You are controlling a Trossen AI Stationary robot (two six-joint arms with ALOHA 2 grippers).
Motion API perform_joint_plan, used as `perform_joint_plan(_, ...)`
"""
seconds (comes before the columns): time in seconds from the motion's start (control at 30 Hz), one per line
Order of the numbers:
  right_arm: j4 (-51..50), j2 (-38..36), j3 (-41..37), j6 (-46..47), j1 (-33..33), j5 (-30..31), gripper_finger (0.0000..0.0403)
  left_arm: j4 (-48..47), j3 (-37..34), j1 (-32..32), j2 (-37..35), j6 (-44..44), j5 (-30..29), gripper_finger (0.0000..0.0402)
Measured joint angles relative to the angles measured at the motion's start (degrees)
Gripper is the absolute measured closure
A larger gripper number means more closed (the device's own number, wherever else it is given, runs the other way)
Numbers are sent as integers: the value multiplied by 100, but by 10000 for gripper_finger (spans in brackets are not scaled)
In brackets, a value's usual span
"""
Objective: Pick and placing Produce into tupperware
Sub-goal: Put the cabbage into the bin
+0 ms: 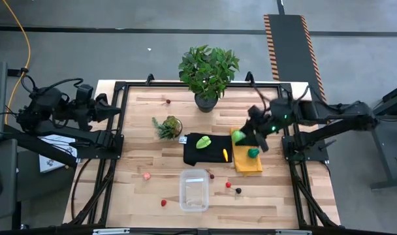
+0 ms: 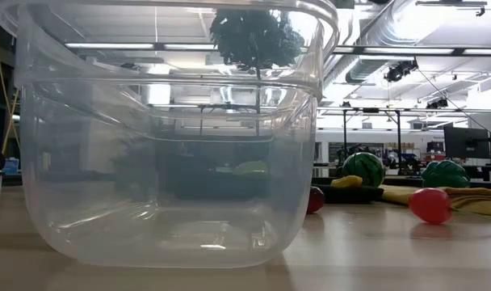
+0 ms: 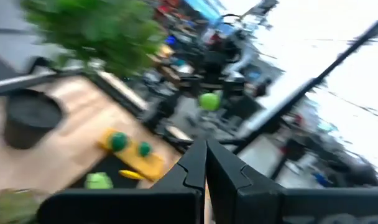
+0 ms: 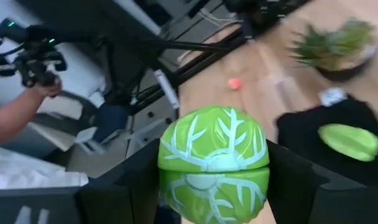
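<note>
My right gripper (image 4: 214,177) is shut on a green toy cabbage (image 4: 212,149) with white veins and hangs above the yellow cloth (image 1: 249,163); in the high view the cabbage shows at the gripper's fingertips. Two more green toys (image 1: 239,136) (image 1: 253,152) rest on that cloth. A lime-green piece (image 1: 204,141) and a yellow piece (image 1: 225,154) lie on the black cloth (image 1: 197,153). The clear lidless tupperware (image 1: 194,190) stands near the table's near edge, with small red (image 1: 228,184), dark (image 1: 238,190) and pink (image 1: 147,175) pieces scattered around it. My left gripper (image 3: 206,165) is shut and moves above the table's left edge. My right gripper pinches the green cabbage between its two fingers, one finger (image 4: 136,180) on each of its opposite sides (image 4: 170,168). The cabbage is lifted clear of the table; the left wrist view shows it (image 3: 209,101) in the air above the yellow cloth.
A large leafy potted plant (image 1: 208,72) stands at the far edge and a small potted succulent (image 1: 168,126) left of the black cloth. A red piece (image 1: 168,101) lies near the far edge. A person's arm (image 4: 18,115) shows beyond the table's left side.
</note>
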Motion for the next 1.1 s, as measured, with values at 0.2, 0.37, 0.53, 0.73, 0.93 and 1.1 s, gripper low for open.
perform_joint_plan(0.2,479,659,0,139,995,435,187,250,0,-1,287,-446,894,401)
perform_joint_plan(0.37,1142,1268,0,196,1430,671,187,230,-2,-1,699,-612,1234,401)
perform_joint_plan(0.53,1639,1925,0,518,1616,673,187,240,-2,-3,1201,-610,1409,401)
perform_joint_plan(0.73,2280,2596,71,925,1718,698,187,249,-2,-3,1782,-502,2364,401)
perform_joint_plan(0.93,1945,3411,1067,741,1705,906,187,779,-4,-3,2042,-312,3357,401)
perform_joint_plan(1.1,318,4415,2550,409,1704,972,187,1167,-2,-3,1968,-307,3693,401)
